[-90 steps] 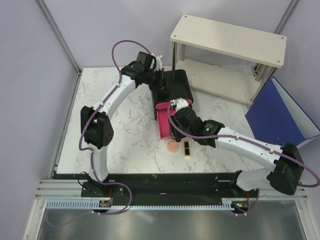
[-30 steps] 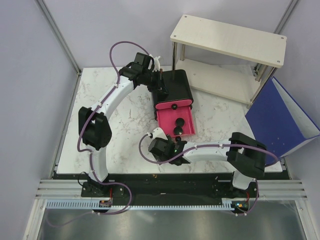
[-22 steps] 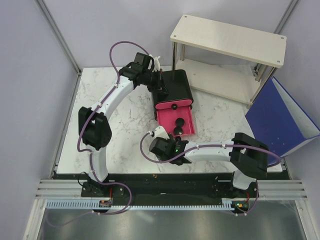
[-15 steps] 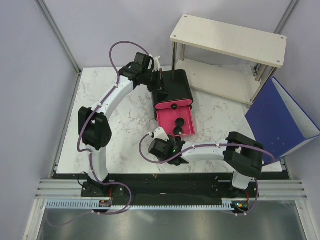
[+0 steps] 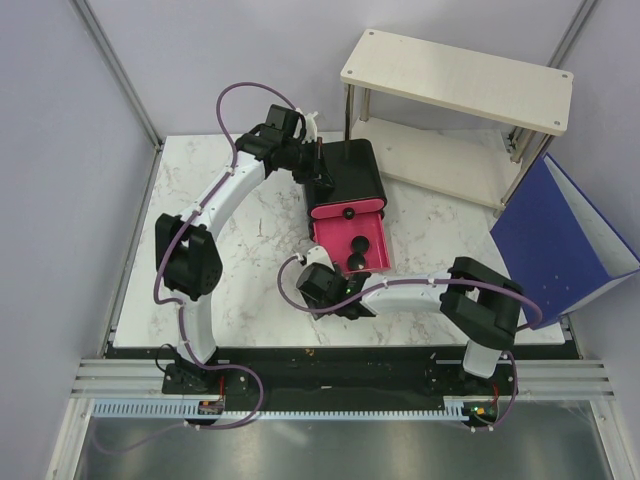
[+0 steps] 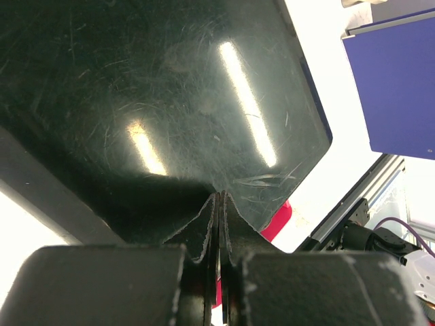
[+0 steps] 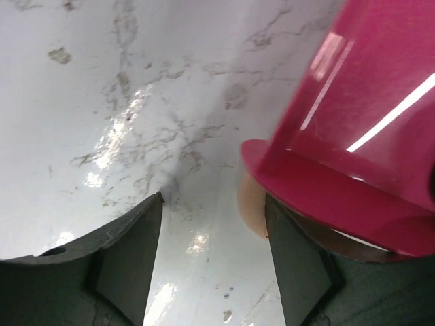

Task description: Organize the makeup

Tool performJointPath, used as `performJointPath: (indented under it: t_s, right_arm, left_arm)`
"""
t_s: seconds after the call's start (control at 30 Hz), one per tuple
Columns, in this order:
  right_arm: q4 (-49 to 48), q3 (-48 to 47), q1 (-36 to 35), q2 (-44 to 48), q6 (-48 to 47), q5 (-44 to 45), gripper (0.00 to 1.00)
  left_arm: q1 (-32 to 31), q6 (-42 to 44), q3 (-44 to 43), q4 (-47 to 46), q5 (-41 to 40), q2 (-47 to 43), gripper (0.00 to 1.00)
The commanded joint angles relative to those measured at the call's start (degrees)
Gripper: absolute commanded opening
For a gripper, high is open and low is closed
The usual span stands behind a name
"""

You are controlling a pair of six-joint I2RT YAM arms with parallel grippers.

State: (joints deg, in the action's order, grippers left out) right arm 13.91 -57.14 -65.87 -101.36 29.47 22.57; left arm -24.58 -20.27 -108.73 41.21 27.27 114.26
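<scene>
Marble table (image 7: pixel 102 102) below: my right pincer (image 7: pixel 212 231) gapes by the peach disc (image 7: pixel 250 204); my left pincer (image 6: pixel 219 204), together, rests against the black box (image 6: pixel 170 81).

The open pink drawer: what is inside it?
Two small black round jars lie in the pink drawer. Its back part, inside the black box, is hidden.

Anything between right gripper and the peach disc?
Only bare table, in the right wrist view. The peach disc lies close by one finger of the open right gripper, partly hidden by the pink drawer.
</scene>
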Motion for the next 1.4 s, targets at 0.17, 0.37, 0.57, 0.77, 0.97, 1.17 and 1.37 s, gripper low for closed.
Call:
performJointPath:
  t_s: [0.17,0.37,0.57,0.77,0.97,1.17,1.37]
  right_arm:
    - [-1.8,0.2,-0.5,-4.1,-5.8,-20.2,0.61]
    - [0.4,-0.3,-0.9,-3.8,-6.1,-21.2,0.35]
    - [3.0,-2.0,-1.2,-4.0,-6.6,-19.6,0.00]
    - [4.9,-4.4,-1.2,2.2,-7.6,-15.8,0.00]
    - [7.0,-8.2,-1.1,9.2,-9.2,-9.9,0.00]
    - [10.6,-11.1,-0.3,14.5,-10.8,0.1,0.00]
    - [11.9,-10.9,4.1,17.2,-14.3,8.6,0.00]
  left_arm:
    - [0.6,5.1,4.8,13.1,-8.4,4.5,0.02]
    - [0.6,5.0,4.7,13.0,-8.5,4.4,0.02]
    - [0.6,4.9,4.4,13.0,-8.2,4.5,0.02]
    - [0.7,4.9,4.1,13.1,-8.5,4.6,0.02]
    - [0.7,4.9,4.0,13.1,-8.4,4.8,0.02]
    - [0.8,5.0,4.0,13.1,-8.5,5.0,0.02]
    - [0.8,5.2,4.2,13.1,-8.4,5.1,0.02]
